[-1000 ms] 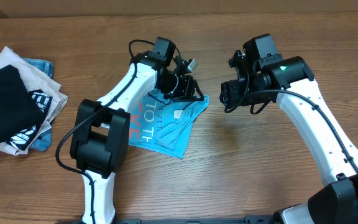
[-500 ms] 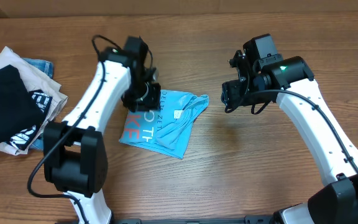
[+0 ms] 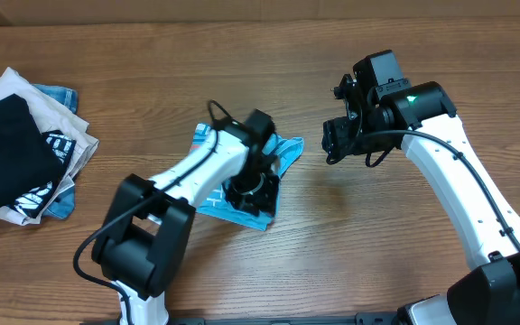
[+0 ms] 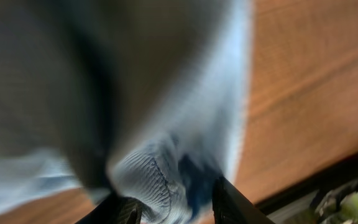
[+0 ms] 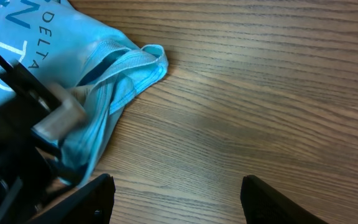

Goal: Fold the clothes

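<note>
The light sky-blue T-shirt (image 3: 284, 150) lies folded small on the wooden table, its lettering partly hidden under my left arm. My left gripper (image 3: 247, 191) is down on the shirt's near right corner. In the left wrist view, which is blurred, ribbed blue cloth (image 4: 160, 180) is bunched between the two fingers (image 4: 173, 202), but the gripper is still partly open. My right gripper (image 3: 336, 144) hovers open and empty over bare wood to the right of the shirt. The right wrist view shows the shirt's collar end (image 5: 114, 71) ahead and to the left of its fingers (image 5: 176, 190).
A pile of other garments sits at the far left: a black one with white print (image 3: 7, 158) on top of beige (image 3: 7, 86) and denim (image 3: 57, 95) pieces. Bare wooden table (image 3: 377, 235) lies to the right and in front of the shirt.
My left gripper has swung from the shirt's far edge, over to its left, then down to its near right corner. The right arm has not moved.
</note>
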### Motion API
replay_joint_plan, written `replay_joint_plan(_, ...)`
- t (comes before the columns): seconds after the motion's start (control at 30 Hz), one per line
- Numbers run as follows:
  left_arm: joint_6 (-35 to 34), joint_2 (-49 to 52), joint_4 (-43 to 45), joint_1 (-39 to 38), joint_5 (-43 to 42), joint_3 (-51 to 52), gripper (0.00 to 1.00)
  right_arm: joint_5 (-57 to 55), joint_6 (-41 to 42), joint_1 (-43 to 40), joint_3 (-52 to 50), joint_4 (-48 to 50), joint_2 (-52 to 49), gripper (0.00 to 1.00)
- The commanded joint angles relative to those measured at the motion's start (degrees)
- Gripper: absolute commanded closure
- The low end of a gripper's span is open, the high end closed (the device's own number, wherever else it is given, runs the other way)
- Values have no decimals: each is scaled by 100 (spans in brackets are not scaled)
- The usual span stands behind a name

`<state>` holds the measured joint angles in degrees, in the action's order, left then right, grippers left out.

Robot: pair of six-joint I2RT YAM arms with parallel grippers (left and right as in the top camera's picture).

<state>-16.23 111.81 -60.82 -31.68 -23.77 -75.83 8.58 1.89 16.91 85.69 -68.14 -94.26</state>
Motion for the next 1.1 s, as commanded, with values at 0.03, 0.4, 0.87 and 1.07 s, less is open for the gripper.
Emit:
replay_joint_plan(0.03, -48, 26, -221, -306, -142, 9, 61, -20, 24, -26, -13, 9, -11, 31)
replay_joint_plan(0.4, 890, -627, -713, 190, 422, -994, 53, -20, 24, -26, -13, 9, -11, 31)
replay_joint_plan(0.87, 680, -402, 155, 2122, 1906, -1198, 55, 28, 26, -26, -13, 9, -11, 31)
replay_joint_plan(1.07, 960, 457, 111, 2240, 2031, -1198, 59, 262, 26, -26, -13, 7, -11, 31)
